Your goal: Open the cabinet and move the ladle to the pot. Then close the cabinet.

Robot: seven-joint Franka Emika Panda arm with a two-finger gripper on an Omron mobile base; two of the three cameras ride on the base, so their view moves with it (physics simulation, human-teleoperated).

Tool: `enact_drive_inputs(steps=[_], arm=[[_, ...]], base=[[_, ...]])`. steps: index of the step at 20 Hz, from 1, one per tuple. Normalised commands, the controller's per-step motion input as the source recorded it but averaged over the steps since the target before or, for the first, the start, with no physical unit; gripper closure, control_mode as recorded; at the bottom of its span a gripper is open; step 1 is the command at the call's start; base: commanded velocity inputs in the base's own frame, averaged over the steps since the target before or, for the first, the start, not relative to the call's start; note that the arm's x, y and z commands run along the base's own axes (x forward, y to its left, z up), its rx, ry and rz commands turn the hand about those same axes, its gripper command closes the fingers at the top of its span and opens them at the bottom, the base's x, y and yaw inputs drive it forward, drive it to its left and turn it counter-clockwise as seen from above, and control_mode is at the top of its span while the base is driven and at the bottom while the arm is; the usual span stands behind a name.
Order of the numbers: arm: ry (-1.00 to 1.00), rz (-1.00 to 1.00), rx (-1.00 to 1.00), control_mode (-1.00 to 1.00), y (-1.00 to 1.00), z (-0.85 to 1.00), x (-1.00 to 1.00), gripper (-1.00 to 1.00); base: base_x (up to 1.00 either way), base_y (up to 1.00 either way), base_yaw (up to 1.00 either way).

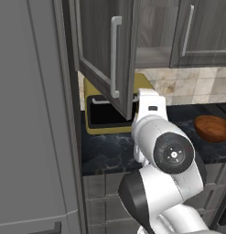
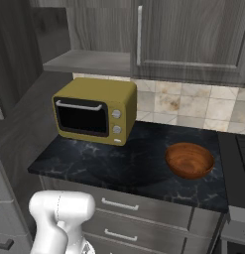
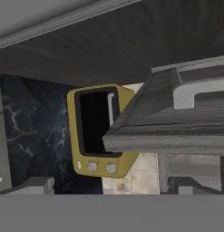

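Your gripper (image 3: 102, 186) is standing released, tips low in the hand view, grasping nothing. The cabinet door (image 1: 103, 55) is hanging open at upper centre, its handle (image 1: 115, 57) facing you, above the yellow microwave (image 2: 94, 110) and wooden bowl (image 2: 189, 159).

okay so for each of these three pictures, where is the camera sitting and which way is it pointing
Left base view: behind the arm on its left, facing forward at the open cabinet door, with the white arm low right.
Right base view: behind the arm on its right, looking down over the counter at the yellow microwave and wooden bowl; a white arm part shows low left.
Hand view: on the hand, rolled sideways, close under the door's edge.
All three share the microwave.
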Motion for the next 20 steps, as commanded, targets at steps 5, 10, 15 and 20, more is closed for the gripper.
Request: enact_drive_inputs(steps=[5,10,15,20], arm=[[-0.03,0.05,-0.08,-1.0,0.42,0.03,0.0,-1.0],[-0.06,0.08,-0.05,-1.0,0.2,0.0,0.0,-1.0],[-0.1,0.08,-0.02,-1.0,0.09,0.0,0.08,-1.0],[-0.08,0.06,-0.01,-1.0,0.18,0.0,0.17,-1.0]], base=[[0.0,0.0,0.0],[0.0,0.0,0.0],[0.0,0.0,0.0],[0.0,0.0,0.0]])
